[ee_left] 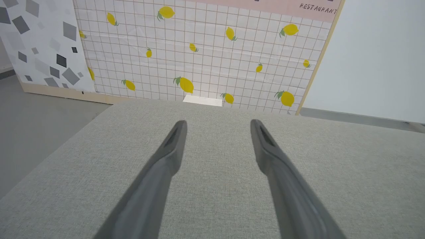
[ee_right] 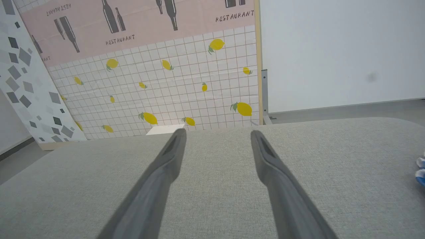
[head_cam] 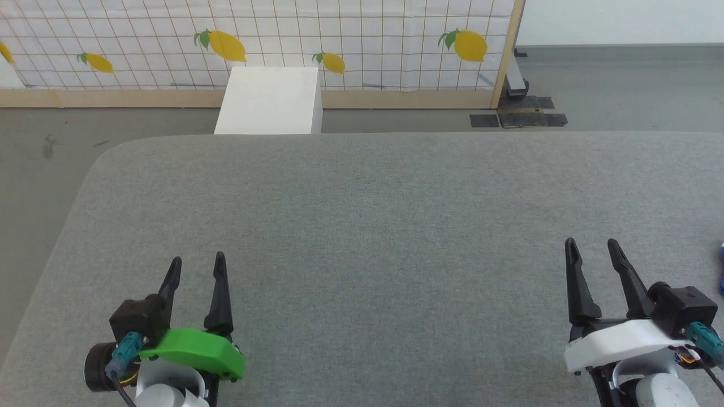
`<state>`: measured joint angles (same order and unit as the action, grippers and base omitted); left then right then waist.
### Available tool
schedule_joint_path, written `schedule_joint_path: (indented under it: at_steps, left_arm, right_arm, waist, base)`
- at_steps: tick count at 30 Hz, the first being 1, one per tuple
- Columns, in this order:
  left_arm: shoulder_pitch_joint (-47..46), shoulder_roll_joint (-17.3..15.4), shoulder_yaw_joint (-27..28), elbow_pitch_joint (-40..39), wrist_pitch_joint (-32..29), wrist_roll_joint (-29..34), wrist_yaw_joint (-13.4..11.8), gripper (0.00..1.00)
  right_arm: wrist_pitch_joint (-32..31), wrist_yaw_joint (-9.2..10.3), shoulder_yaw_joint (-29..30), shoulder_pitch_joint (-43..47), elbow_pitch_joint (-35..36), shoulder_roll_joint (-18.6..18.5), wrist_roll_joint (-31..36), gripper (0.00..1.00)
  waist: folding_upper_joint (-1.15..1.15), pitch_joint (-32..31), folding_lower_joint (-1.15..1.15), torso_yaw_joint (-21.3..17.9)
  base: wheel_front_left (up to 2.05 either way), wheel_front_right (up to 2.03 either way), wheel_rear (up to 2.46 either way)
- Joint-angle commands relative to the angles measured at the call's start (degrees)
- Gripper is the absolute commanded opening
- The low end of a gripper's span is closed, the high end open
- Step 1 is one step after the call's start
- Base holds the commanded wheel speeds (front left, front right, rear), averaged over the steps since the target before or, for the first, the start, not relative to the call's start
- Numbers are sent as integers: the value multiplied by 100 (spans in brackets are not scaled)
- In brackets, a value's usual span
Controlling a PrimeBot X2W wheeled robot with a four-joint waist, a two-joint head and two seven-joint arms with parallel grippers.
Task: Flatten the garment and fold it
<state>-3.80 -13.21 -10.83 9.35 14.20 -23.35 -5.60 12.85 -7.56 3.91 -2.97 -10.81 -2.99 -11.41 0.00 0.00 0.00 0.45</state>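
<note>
Both hands sit low over the grey fabric worktop (head_cam: 362, 215) with fingers spread and nothing between them, the left hand (head_cam: 198, 258) at lower left and the right hand (head_cam: 591, 243) at lower right. A blue-and-white sliver of the garment (ee_right: 421, 172) lies at the head view's right edge, near the right hand and well apart from the left. A white box (head_cam: 270, 100) stands beyond the far edge.

The garment (head_cam: 722, 285) is cut off at the right edge (a blue-and-white scrap), its shape untellable.

"RESTAURANT" repeated in black, pink backdrop panel (ee_right: 199, 30), among bottle silhouettes (ee_right: 111, 16)
</note>
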Motion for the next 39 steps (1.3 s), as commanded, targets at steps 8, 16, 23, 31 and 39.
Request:
schedule_joint_path:
  at_steps: [8, 16, 23, 31, 39]
  left_arm:
    - [15, -13, -41, 31, 19, -46, 24, 100]
    - [-1, -1, -67, 18, 2, -24, 7, 0]
    - [7, 24, -52, -4, -32, 28, 18, 0]
    - [31, 89, 21, -64, -121, 177, 53, 0]
    - [56, 156, 96, -125, -213, 330, 89, 0]
  right_arm:
    - [-5, 8, -18, 35, 5, 11, -36, 100]
    - [1, 0, -15, 0, -19, 0, -25, 0]
    - [-26, 0, -15, 7, 5, -2, 3, 0]
    - [-108, 1, -39, 25, 74, -1, 76, 0]
    - [-191, 1, -64, 45, 145, 0, 152, 0]
  waist:
    - [0, 34, 0, 5]
    - [0, 43, 0, 3]
    - [0, 43, 0, 2]
    - [0, 40, 0, -1]
    - [0, 37, 0, -4]
  base:
    - [0, 0, 0]
    - [0, 0, 0]
    - [0, 0, 0]
    - [0, 0, 0]
    - [0, 0, 0]
